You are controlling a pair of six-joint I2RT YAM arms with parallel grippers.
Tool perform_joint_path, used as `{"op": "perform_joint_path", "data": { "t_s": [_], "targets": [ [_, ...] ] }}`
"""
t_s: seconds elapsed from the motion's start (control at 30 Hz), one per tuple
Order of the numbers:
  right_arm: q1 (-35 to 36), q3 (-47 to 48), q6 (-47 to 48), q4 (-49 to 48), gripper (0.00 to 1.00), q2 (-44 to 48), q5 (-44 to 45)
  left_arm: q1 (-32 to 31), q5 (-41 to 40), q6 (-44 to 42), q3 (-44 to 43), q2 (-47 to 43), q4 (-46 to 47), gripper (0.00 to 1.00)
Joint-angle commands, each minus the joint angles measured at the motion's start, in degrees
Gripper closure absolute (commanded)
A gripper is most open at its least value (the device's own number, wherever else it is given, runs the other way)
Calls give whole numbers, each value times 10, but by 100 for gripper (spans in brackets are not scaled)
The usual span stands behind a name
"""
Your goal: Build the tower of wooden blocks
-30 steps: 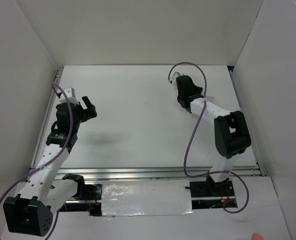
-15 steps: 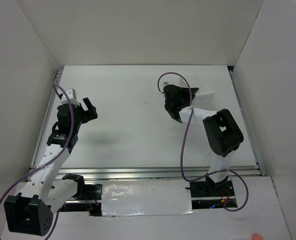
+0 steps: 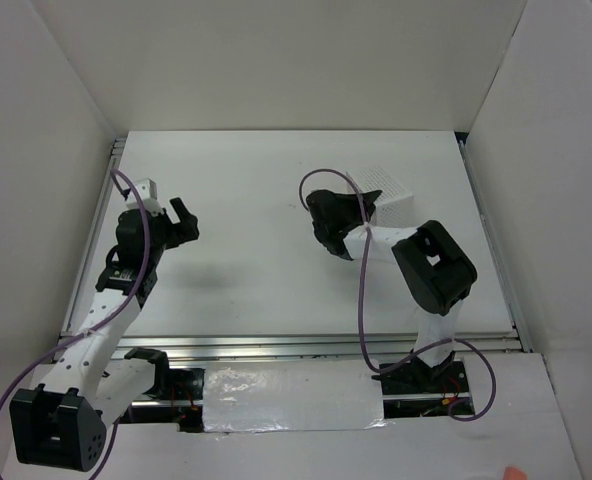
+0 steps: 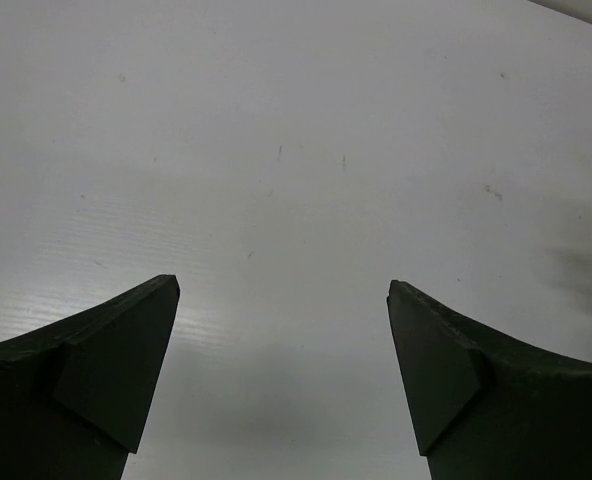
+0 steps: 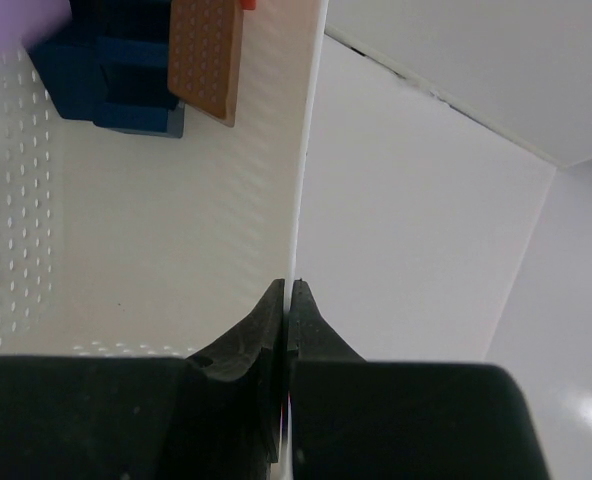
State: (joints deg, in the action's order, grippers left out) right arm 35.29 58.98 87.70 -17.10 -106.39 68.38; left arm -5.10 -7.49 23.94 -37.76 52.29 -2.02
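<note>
The wood blocks show only in the right wrist view, lying together inside a pale perforated plastic tray [image 5: 176, 230]: a blue block [image 5: 116, 80], a brown-orange one [image 5: 208, 55], a pale purple one [image 5: 21, 20] and a red corner [image 5: 247, 4]. My right gripper [image 5: 289, 285] is shut on the tray's thin side wall. In the top view the right gripper [image 3: 361, 207] holds the tray [image 3: 394, 185] at its near-left edge. My left gripper [image 3: 181, 222] is open and empty over bare table at the left, and also shows in the left wrist view [image 4: 283, 290].
White walls enclose the table on the left, back and right. A metal rail [image 3: 306, 345] runs along the near edge. The right arm's purple cable [image 3: 364, 290] loops over the table's middle right.
My right gripper has swung left and nearer from the back right, dragging the tray with it. The left arm has shifted only slightly.
</note>
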Motion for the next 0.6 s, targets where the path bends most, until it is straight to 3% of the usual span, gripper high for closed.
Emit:
{"op": "perform_joint_path", "data": {
  "t_s": [0.0, 0.57],
  "targets": [
    [12, -4, 53, 48, 100, 4, 36, 2, 36, -10, 8, -3, 47, 1],
    [83, -21, 218, 26, 100, 22, 88, 3, 63, -1, 15, -7, 54, 1]
  ]
}}
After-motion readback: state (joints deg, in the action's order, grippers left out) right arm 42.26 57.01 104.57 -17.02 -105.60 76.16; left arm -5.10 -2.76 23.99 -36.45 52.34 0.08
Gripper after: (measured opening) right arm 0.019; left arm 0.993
